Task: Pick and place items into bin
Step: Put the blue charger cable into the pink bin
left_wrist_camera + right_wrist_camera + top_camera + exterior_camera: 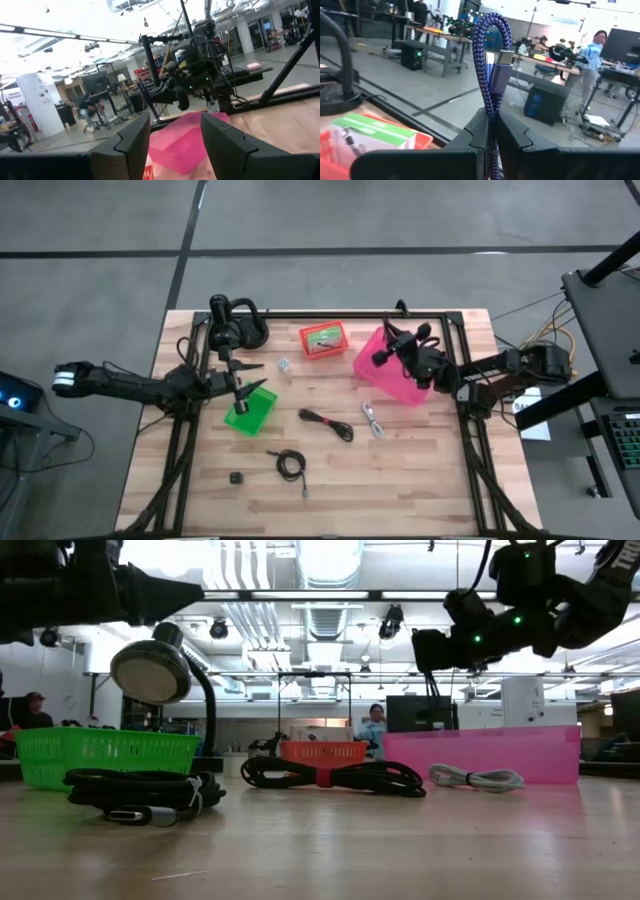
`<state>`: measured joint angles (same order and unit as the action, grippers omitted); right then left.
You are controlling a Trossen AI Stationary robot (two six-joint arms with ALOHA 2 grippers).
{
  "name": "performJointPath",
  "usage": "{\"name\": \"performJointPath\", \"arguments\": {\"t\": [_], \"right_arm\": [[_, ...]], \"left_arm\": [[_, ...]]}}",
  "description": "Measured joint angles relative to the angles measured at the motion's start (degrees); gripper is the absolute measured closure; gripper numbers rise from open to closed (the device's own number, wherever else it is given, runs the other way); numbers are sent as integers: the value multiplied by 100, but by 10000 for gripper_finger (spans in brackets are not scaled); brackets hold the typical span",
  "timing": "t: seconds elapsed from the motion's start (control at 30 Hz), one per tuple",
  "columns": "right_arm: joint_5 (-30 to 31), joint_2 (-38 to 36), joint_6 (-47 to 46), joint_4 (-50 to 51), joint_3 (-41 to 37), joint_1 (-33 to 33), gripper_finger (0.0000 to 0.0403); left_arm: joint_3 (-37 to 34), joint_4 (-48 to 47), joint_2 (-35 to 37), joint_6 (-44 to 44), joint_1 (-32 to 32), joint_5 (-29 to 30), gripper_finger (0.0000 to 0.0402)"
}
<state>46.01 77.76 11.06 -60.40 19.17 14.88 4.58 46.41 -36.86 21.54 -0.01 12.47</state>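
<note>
purple braided cable | pink bin | green basket | red basket

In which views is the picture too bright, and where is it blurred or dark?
Low view: ceiling lights glare, so both arms and the lamp are dark shapes; the near table is blurred. Left wrist view: the ceiling is washed out; the pink bin is soft. Right wrist view: the purple cable is sharp; the room behind is bright and soft. High view: even light.

Open left pincer facing pink bin
</note>
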Motion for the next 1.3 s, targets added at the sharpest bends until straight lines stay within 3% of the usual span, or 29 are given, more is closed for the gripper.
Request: {"name": "performJointPath", "arguments": {"t": [0.1, 0.3, 0.8, 1.1, 1.3], "right_arm": [[-259, 69, -112, 19, -13, 266, 390], [-1447, 281, -614, 17, -19, 827, 390], [-1498, 323, -813, 650, 77, 982, 390], [-1496, 146, -1476, 2913, 800, 978, 390], [-1450, 134, -1699, 3808, 1073, 976, 390]], "left_arm": [[2, 62, -25, 154, 0, 0, 240], [0, 342, -169, 189, 0, -2, 240], [2, 588, -435, 192, 0, -2, 240], [2, 571, -431, 192, 0, -2, 240], [2, 570, -435, 192, 0, -2, 240]]}}
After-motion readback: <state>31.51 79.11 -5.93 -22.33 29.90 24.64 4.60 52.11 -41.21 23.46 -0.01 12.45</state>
